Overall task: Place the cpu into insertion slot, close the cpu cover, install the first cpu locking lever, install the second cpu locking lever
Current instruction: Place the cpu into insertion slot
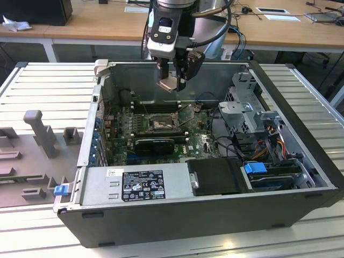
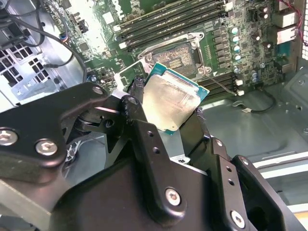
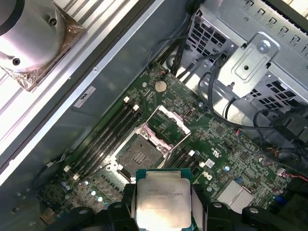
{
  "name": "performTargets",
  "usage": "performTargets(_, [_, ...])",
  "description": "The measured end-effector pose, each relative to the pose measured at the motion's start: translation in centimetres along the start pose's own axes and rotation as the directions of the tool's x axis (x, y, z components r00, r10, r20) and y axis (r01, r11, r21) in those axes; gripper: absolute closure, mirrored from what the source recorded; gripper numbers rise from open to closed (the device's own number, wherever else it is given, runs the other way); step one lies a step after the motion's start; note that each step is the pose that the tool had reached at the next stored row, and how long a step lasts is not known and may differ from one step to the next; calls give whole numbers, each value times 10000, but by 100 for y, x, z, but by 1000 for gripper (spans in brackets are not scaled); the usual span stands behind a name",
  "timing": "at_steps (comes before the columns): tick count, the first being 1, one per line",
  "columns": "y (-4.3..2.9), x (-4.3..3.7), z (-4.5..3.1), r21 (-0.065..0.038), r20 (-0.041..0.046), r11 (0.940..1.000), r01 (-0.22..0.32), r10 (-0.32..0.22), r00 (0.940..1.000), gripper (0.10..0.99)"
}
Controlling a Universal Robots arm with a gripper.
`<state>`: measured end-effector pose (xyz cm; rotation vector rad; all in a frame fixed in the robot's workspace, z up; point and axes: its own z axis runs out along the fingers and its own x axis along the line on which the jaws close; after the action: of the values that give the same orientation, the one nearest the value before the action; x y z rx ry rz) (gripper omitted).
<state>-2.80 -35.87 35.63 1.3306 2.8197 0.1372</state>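
Note:
My gripper [image 1: 171, 85] hangs above the open computer case, shut on the cpu [image 1: 167, 83], which it holds by two opposite edges. In both wrist views the cpu [image 2: 169, 98] [image 3: 161, 202] shows its pale silver top between the black fingers [image 2: 136, 91]. The insertion slot [image 1: 159, 124] [image 3: 139, 155] [image 2: 182, 55] lies below on the green motherboard [image 1: 201, 141], dark and bare inside its silver surround. The cpu cover [image 3: 166, 125] stands swung open at the slot's side. The cpu is well above the slot and touches nothing else.
Long black memory slots [image 3: 108, 132] run beside the socket. A metal drive cage [image 1: 244, 110] with cables [image 3: 216, 91] fills the case on the exterior view's right. The power supply [image 1: 142, 185] and a black block [image 1: 217, 176] sit at the front. Grey fixtures [image 1: 40, 131] lie outside the case.

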Motion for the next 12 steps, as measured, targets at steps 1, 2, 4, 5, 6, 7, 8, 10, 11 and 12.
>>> performTargets(1, [0,0,0,-2,6,10000,-70,70,10000,541])
performTargets(2, [0,0,1,-4,14,9999,-164,164,9999,541])
performTargets(4, [0,0,2,-8,29,9995,-331,331,9994,541])
performTargets(5, [0,0,2,-10,40,9990,-457,457,9989,541])
performTargets(6, [0,0,3,-12,45,9987,-516,516,9987,541])
performTargets(7, [0,0,4,-13,51,9983,-582,582,9983,541])
performTargets(8, [0,0,5,-15,59,9977,-677,677,9977,541])
performTargets(10, [-1,0,7,-20,73,9965,-838,838,9965,541])
performTargets(11, [-1,0,7,-21,79,9959,-900,900,9959,541])
performTargets(12, [-1,0,8,-23,87,9951,-989,989,9951,541])
